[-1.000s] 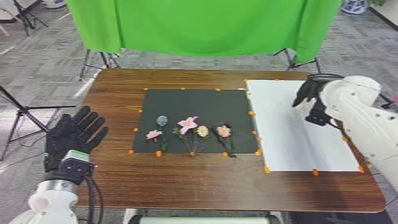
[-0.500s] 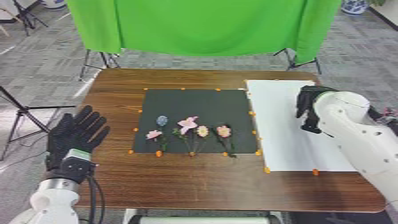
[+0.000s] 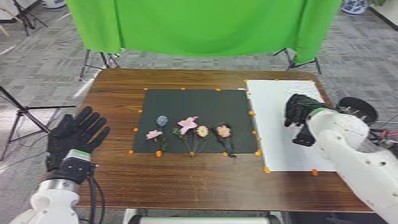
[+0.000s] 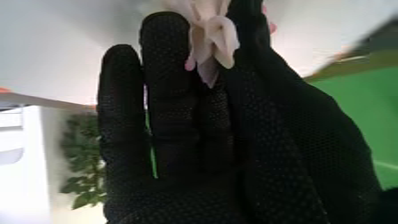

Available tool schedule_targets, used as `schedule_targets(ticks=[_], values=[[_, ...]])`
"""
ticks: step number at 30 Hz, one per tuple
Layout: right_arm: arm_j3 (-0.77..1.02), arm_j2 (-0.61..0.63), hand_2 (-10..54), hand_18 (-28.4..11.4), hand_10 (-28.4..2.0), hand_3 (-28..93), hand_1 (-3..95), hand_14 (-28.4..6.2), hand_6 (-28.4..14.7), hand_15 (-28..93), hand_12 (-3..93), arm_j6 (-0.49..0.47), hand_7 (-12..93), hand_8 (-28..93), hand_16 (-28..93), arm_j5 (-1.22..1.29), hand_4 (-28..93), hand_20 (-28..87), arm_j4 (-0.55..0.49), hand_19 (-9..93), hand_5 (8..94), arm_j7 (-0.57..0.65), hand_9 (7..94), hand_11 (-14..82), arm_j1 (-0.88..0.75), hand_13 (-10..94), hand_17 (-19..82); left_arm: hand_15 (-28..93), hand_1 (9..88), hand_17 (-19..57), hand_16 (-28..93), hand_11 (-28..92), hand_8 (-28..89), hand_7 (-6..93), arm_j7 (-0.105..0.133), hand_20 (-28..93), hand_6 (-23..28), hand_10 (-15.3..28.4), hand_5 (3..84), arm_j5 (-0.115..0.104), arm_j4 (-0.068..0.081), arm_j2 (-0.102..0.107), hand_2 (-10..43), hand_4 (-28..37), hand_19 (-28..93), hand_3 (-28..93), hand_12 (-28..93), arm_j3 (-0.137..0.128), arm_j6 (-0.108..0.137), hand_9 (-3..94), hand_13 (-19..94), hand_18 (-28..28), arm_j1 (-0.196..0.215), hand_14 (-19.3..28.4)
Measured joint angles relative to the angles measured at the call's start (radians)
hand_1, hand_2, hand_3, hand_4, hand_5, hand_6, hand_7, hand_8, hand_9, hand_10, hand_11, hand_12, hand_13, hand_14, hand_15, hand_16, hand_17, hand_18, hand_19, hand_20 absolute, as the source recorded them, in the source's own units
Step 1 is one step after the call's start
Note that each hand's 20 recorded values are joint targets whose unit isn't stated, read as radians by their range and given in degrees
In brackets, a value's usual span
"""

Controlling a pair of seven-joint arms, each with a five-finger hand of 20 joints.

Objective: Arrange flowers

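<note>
Above the desk (image 3: 178, 187), a flower (image 4: 220, 37) clamped in the right hand (image 3: 303, 107) has been brought nearer the mat (image 3: 195, 104), presumably for placing.

Bright, diffuse light in the head view — the paper (image 3: 274, 142) glows, the table (image 3: 178, 185) has soft sheen. Right wrist view: white glare near the plant (image 4: 84, 162).

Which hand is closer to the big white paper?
The right hand. It is over the white paper. The left hand is by the table's left edge, with the black sheet between it and the white paper.
</note>
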Motion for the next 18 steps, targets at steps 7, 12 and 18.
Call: schedule_targets(ticks=[7, 12, 18], values=[[0.013, -0.004, -9.5, -16.2, -7.9, 71, 59.4, -4.6, -0.4, 37, 45.4, -0.015, 46, -5, 41, 0.022, -28, 25, -0.157, 72, 60.5, -0.027, 73.4, 17.2, -0.057, 67, 40, 50, 30.8, -6.1, -7, 30, -10, 18.9, -0.003, 11, 10.3, 16.3, 45.1, 0.0, 0.0, 0.0, 16.0, -28.3, 43, 72, 14, -0.016, 0.0, 40.0, 29, 16.8, 0.015, 16.9], [-0.001, -0.033, -9.5, -16.5, -8.1, 71, 59.0, -4.9, -0.8, 37, 44.9, -0.047, 45, -5, 40, 0.025, -28, 25, -0.212, 73, 60.1, -0.056, 73.0, 16.4, -0.052, 67, 39, 50, 30.7, -6.1, -7, 30, -10, 19.0, 0.002, 11, 10.3, 16.3, 45.0, -0.001, 0.0, 0.003, 16.0, -28.3, 43, 72, 14, -0.017, -0.001, 40.0, 29, 16.8, 0.021, 16.9], [-0.023, -0.062, -9.5, -16.8, -8.5, 71, 58.5, -5.3, -0.9, 37, 44.5, -0.085, 45, -5, 40, 0.027, -28, 24, -0.225, 73, 59.5, -0.069, 72.7, 15.9, -0.055, 66, 38, 50, 30.7, -6.1, -7, 30, -10, 18.8, 0.003, 11, 10.2, 16.4, 45.0, -0.001, 0.0, 0.004, 15.9, -28.3, 43, 72, 14, -0.012, -0.001, 40.0, 29, 16.8, 0.019, 16.8]])
